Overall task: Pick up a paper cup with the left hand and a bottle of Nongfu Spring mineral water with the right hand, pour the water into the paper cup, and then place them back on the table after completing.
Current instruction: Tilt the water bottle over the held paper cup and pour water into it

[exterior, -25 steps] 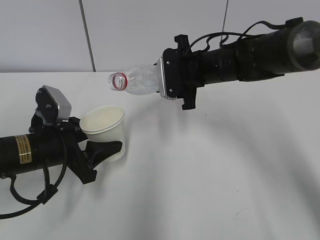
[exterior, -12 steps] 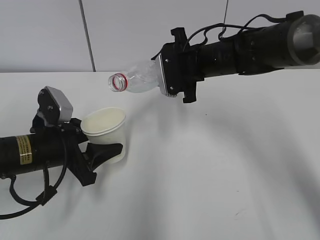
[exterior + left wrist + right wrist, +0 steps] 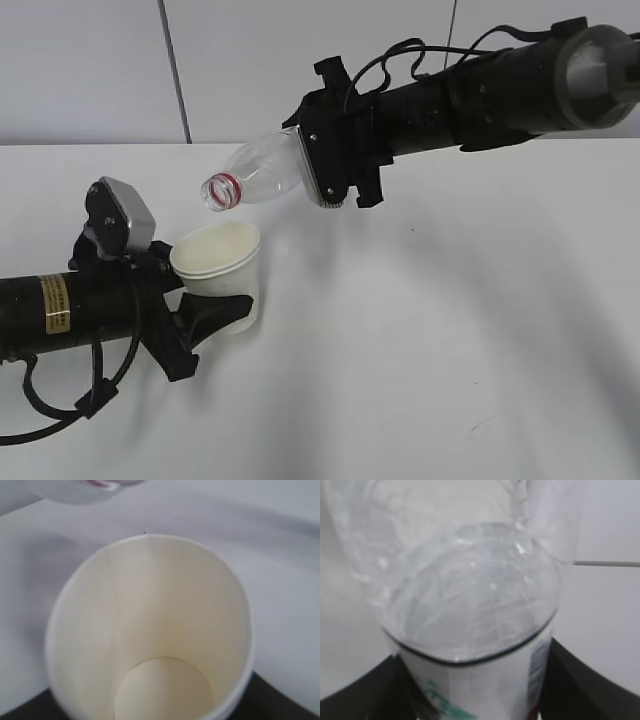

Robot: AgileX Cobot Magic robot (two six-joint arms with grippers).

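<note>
My left hand [image 3: 215, 310], black with a yellow label, is shut on a white paper cup [image 3: 220, 270] and holds it upright just above the white table [image 3: 430, 350]. In the left wrist view the cup [image 3: 150, 630] fills the frame and its inside looks dry. My right hand [image 3: 330, 165] is shut on a clear Nongfu Spring bottle [image 3: 255, 178], tilted with its red-ringed open mouth down-left, just above the cup's rim. In the right wrist view the bottle [image 3: 470, 605] shows clear plastic and a white label with green print. No water stream is visible.
A grey wall with a vertical seam [image 3: 172, 70] stands behind the table. The right arm's thick black body [image 3: 520, 85] with cables reaches in from the upper right. The left arm's cable loop [image 3: 70, 395] hangs near the front left edge.
My right hand has moved left and tipped the bottle's mouth further down toward the cup. My left hand has shifted the cup slightly right.
</note>
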